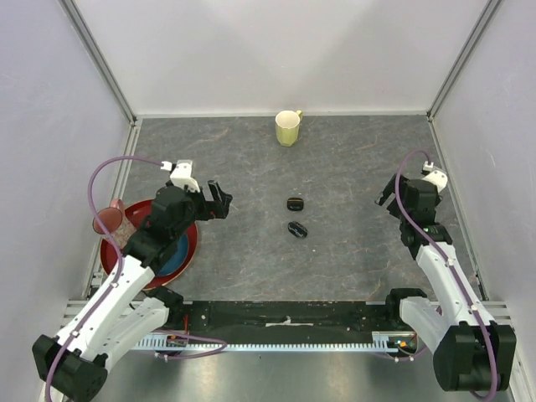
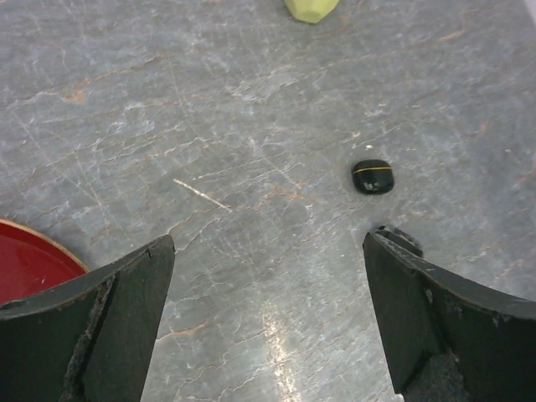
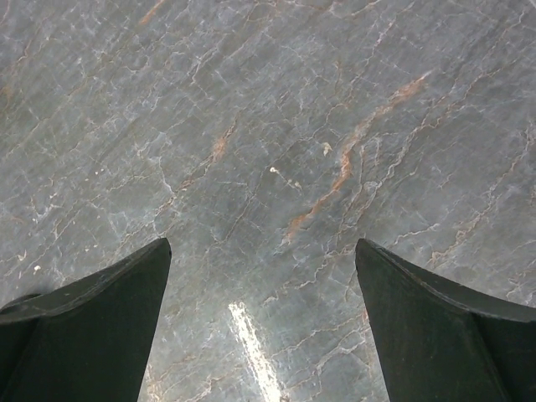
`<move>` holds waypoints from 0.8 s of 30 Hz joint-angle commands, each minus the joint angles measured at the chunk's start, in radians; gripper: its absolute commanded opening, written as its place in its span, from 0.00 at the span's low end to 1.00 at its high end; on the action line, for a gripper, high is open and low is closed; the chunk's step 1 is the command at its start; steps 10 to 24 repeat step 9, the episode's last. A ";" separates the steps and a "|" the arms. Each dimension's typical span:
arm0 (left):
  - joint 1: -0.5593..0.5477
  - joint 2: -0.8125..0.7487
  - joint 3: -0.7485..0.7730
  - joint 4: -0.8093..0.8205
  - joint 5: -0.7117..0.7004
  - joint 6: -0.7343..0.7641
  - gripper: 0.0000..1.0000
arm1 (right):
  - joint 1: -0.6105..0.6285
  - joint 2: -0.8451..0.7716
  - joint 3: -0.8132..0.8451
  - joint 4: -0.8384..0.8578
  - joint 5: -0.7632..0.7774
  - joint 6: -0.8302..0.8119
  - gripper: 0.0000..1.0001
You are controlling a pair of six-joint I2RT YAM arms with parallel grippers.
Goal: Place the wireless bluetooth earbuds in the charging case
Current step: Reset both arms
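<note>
Two small black pebble-like cases lie mid-table: a closed one and a second one just nearer. In the left wrist view the closed case shows a thin gold seam, and the second case is mostly hidden behind my right fingertip. I see no earbuds in any view. My left gripper is open and empty, to the left of the cases. My right gripper is open and empty over bare table, to the right of the cases.
A yellow-green cup stands at the back centre and shows at the top edge of the left wrist view. A red plate holding something blue and a pink cup sit at the left. White walls enclose the table.
</note>
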 commanded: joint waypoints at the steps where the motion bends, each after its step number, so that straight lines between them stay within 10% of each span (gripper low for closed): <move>1: -0.055 0.026 0.045 -0.020 -0.185 0.023 1.00 | 0.037 -0.029 -0.040 0.118 0.101 -0.031 0.98; 24: -0.069 -0.062 0.019 0.007 -0.239 0.007 1.00 | 0.119 -0.009 -0.063 0.170 0.225 -0.086 0.98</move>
